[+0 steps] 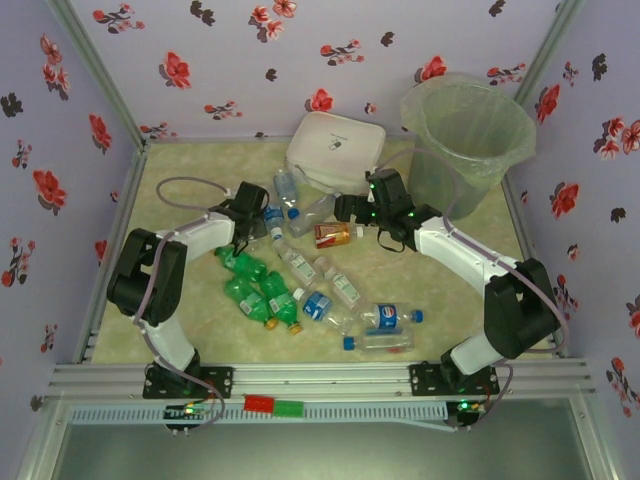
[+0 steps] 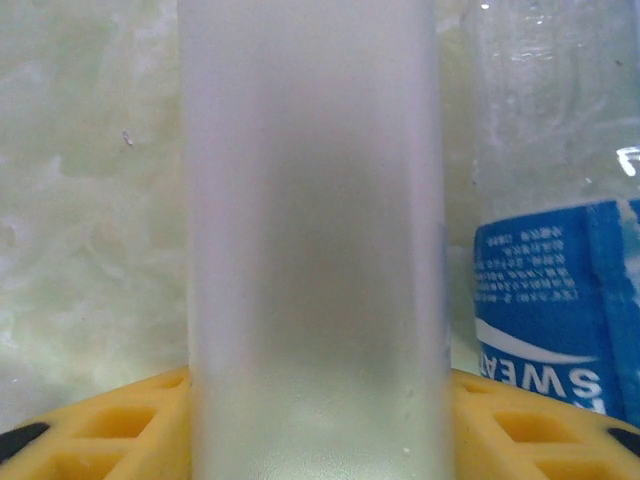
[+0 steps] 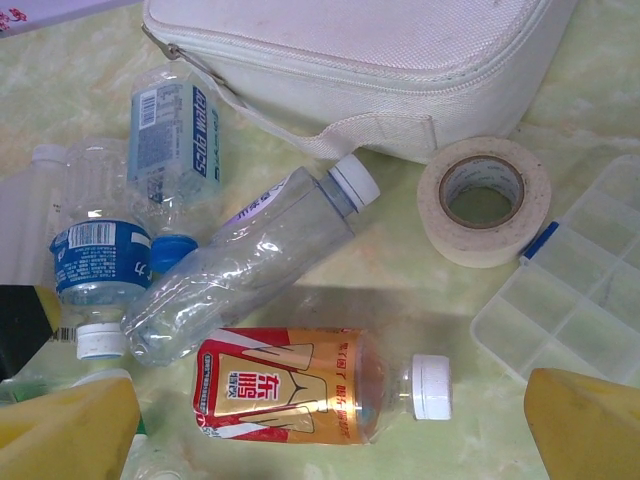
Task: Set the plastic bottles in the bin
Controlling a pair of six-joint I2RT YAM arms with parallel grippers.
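A frosted pale plastic bottle (image 2: 315, 220) stands between the yellow fingers (image 2: 110, 430) of my left gripper (image 2: 315, 400), which is shut on it, touching both sides. A blue-labelled bottle (image 2: 560, 300) lies just beside it. My left gripper (image 1: 255, 212) sits at the left end of the bottle pile. My right gripper (image 1: 352, 210) is open and hovers over the amber bottle (image 3: 290, 385), which lies on its side with its white cap to the right. The bin (image 1: 468, 140) stands at the back right. Green bottles (image 1: 250, 290) and clear blue-labelled ones (image 1: 390, 318) lie scattered mid-table.
A white zipped box (image 1: 335, 150) sits behind the pile, left of the bin. Next to it lie a tape roll (image 3: 484, 212) and a clear compartment case (image 3: 580, 290). Crushed clear bottles (image 3: 240, 265) lie close to the amber one. Floral walls enclose the table.
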